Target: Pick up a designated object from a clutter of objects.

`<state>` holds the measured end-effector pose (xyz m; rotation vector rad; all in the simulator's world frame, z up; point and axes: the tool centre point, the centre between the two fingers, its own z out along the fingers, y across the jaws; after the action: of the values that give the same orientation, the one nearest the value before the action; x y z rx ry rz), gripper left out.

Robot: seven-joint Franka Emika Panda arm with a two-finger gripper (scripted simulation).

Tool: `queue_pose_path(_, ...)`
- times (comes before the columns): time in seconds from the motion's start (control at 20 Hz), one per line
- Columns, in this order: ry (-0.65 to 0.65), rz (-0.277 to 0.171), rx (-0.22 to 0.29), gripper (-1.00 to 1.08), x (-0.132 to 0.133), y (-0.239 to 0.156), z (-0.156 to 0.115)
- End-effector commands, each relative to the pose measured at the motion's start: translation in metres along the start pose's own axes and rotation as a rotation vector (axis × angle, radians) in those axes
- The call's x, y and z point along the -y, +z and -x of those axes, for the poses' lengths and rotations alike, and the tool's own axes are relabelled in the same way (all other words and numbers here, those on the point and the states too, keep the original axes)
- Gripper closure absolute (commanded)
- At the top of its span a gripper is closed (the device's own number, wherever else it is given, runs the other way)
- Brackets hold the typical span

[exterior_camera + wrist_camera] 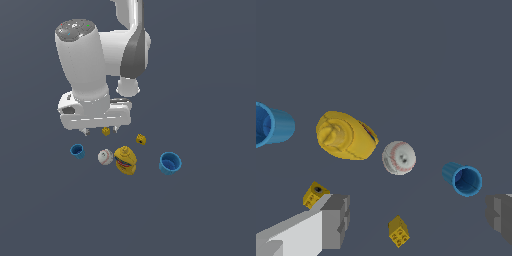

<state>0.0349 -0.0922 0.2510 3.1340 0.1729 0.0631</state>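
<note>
The designated object, a small bright-blue tapered cup (77,151) (463,178), stands at the exterior view's left end of the clutter. Beside it lie a white baseball (105,157) (399,157), a yellow bottle (125,160) (345,135) with a red-blue label, and a larger blue cup (170,163) (271,125). My gripper (100,131) (418,220) hangs open above the floor, behind the small cup and the baseball, touching nothing. One tiny yellow block (105,131) (398,231) shows between its fingers (336,220). A second block (141,139) (315,194) lies further toward the exterior view's right.
The white arm body (85,75) looms over the back of the group. All items rest on a plain dark grey floor (200,215).
</note>
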Motion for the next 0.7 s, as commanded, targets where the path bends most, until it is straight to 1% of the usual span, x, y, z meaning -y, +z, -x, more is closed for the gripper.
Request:
queue_pose_path(0.0,-0.023,0.002,0.008,-0.92,-0.027,0.026,0.004)
queue_pose_path(0.2,-0.062,0.003,0.019,-0.92,-0.067,0.069,0.015)
queue_pose_path(0.35,-0.087,0.001,0.026,-0.92,-0.093,0.096,0.025)
queue_pose_path(0.65,-0.124,-0.003,0.035,-0.92,-0.127,0.137,0.045)
